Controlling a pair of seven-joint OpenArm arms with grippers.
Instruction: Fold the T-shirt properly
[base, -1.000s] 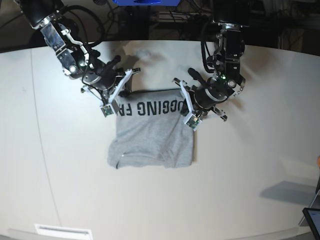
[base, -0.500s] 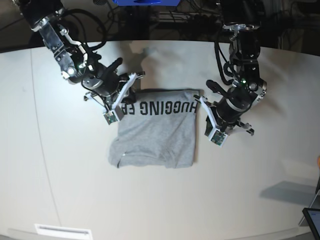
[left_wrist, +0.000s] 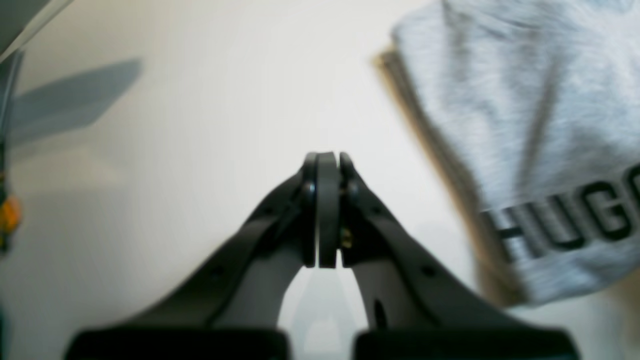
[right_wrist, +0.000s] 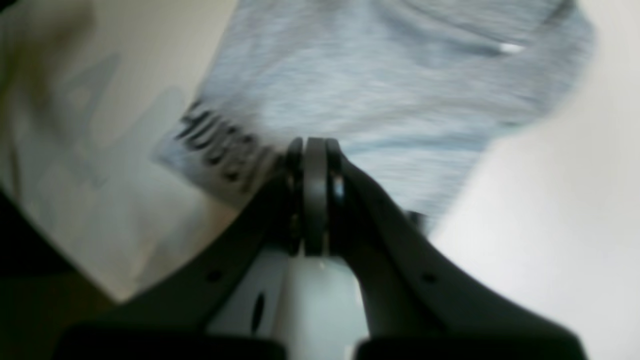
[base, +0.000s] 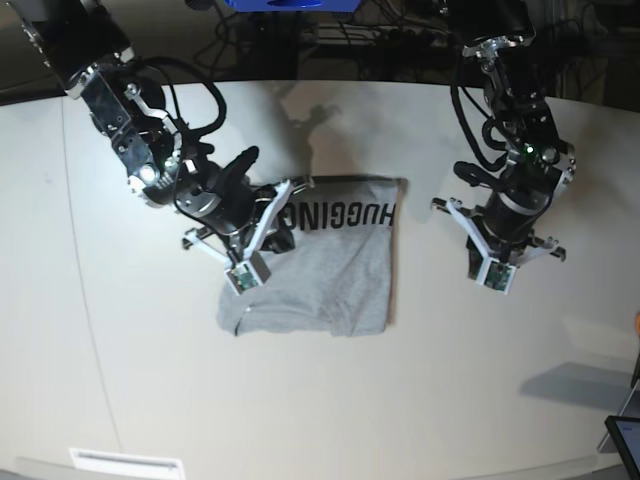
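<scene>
The heather-grey cotton T-shirt (base: 320, 260) lies as a folded rectangle mid-worktop (base: 300, 400), lettering up. Both hands are closed and empty: left hand (base: 492, 262) clear to one side, right hand (base: 258, 232) over its edge. Judgement: check edges are square before any further fold. Wrist views confirm the closed jaws; only the base view shows most of the outline

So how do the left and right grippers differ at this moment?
The left gripper sits over bare table, clear of the T-shirt; the right gripper is over the shirt's edge near the lettering. The left points toward the near edge, the right angles inward. Both are shut and hold nothing.
</scene>
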